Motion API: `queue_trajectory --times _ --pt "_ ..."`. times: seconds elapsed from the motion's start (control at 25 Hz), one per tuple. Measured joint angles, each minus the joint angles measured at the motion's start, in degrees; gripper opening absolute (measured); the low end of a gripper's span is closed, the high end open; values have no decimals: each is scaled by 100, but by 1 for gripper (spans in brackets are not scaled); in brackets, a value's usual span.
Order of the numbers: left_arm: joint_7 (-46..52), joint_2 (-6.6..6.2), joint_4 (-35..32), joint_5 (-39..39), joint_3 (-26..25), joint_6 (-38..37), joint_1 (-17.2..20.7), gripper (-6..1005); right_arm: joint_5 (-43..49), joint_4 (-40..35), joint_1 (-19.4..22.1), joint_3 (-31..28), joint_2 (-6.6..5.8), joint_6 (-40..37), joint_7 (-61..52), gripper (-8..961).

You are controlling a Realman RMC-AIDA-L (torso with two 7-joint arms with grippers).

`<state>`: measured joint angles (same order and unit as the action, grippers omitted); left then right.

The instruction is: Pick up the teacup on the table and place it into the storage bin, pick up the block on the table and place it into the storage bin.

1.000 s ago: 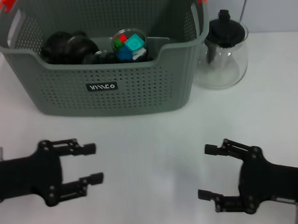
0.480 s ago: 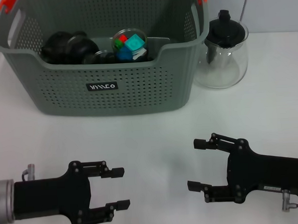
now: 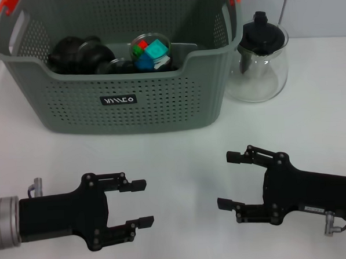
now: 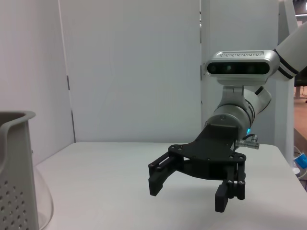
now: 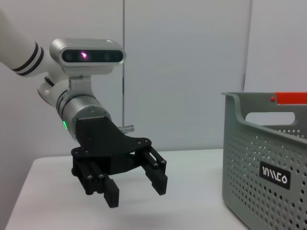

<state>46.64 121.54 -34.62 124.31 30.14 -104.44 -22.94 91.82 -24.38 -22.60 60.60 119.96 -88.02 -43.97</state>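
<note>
Both grippers sit low over the near table, facing each other, jaws spread and empty. Left gripper (image 3: 142, 203) is near-left; right gripper (image 3: 229, 180) is near-right, with bare white table (image 3: 180, 158) between them. Right wrist view shows the left gripper (image 5: 136, 177) open, nothing in it; left wrist view shows the right gripper (image 4: 189, 184) likewise open and empty.

No teacup or block is visible on the table anywhere near the grippers. Farther back stands the storage bin (image 3: 119, 103), grey and perforated, orange clips at its handles. Inside it: dark rounded items on the left, and a clear round cup (image 3: 149, 49) holding coloured blocks (image 3: 149, 54). So the task's things look already binned; task likely finished or close to it.

Just right of the bin, near or touching it, is the glass teapot (image 3: 257, 61) with black lid.

Risks from here, as judgement:
- The two grippers point at each other; any inward move could knock fingers together.
- With no target left on the table, a further reach might grab the teapot by mistake or tip it.
- Reaching into the bin could snag the rim and drag the bin.
</note>
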Motion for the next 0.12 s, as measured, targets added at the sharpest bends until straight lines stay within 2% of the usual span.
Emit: queue_trajectory --times 0.12 --pt "-1 -7 0 -2 0 2 -2 585 -7 2 -9 -27 1 -3 5 897"
